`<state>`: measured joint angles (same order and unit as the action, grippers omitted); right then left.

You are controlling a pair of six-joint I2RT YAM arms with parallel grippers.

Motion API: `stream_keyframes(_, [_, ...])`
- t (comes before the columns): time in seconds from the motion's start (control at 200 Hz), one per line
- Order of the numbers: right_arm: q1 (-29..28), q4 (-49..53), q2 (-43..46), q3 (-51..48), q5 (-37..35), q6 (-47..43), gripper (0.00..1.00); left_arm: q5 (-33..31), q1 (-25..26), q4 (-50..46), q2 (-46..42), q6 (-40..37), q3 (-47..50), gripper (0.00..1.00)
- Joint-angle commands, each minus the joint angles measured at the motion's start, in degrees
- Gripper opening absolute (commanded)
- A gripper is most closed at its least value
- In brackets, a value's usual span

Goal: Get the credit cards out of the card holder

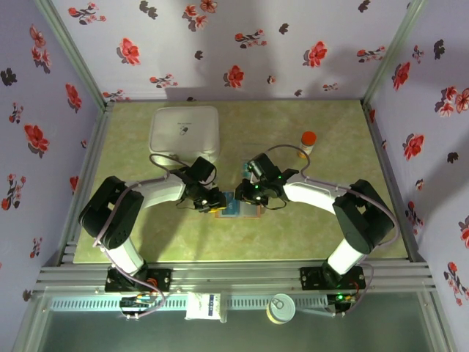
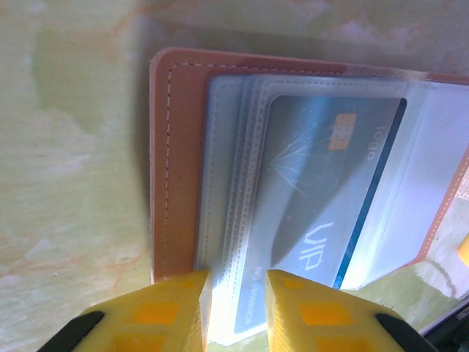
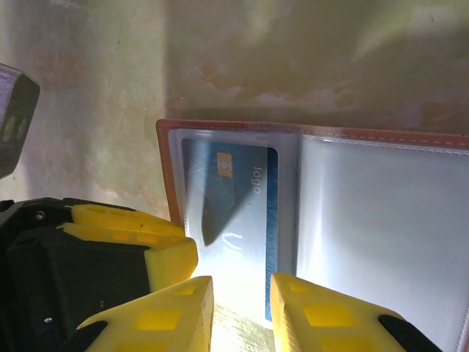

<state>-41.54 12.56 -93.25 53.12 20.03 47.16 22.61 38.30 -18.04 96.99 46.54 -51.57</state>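
The table [image 1: 308, 227] has a pale green top veined with yellow and orange, like marble, framed by a metal rim. A white square box [image 1: 185, 132] with rounded corners sits near the far left corner, close to the far edge. A small bottle [image 1: 308, 143] with an orange cap stands upright towards the far right, well apart from the box. Around the middle of the table, nearer the front edge than the far one, a brown card holder [image 2: 176, 169] lies opened flat, its stitched leather border resting on the surface and its clear pockets facing up.
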Motion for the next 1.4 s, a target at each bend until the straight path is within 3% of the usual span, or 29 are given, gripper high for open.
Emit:
stream_keyframes(0.0, [-0.4, -1.2, -0.7, 0.6, 0.9, 0.7, 0.28, 0.3, 0.3, -1.2, -1.6, 0.6, 0.1, 0.25])
stream_keyframes(0.465, [-0.4, -2.8, -0.9, 0.4, 1.3, 0.0, 0.28, -1.4, -1.5, -5.7, -2.7, -2.2, -4.6, 0.24])
stream_keyframes(0.79, [-0.3, -5.0, -3.2, 1.2, 2.6, -0.2, 0.27, -3.0, -2.0, -7.5, 0.9, -4.3, -7.4, 0.17])
stream_keyframes(1.395, [0.1, -5.5, -7.0, 2.5, 3.2, 0.0, 0.26, 1.6, -2.9, -6.5, 4.5, -6.1, -7.8, 0.14])
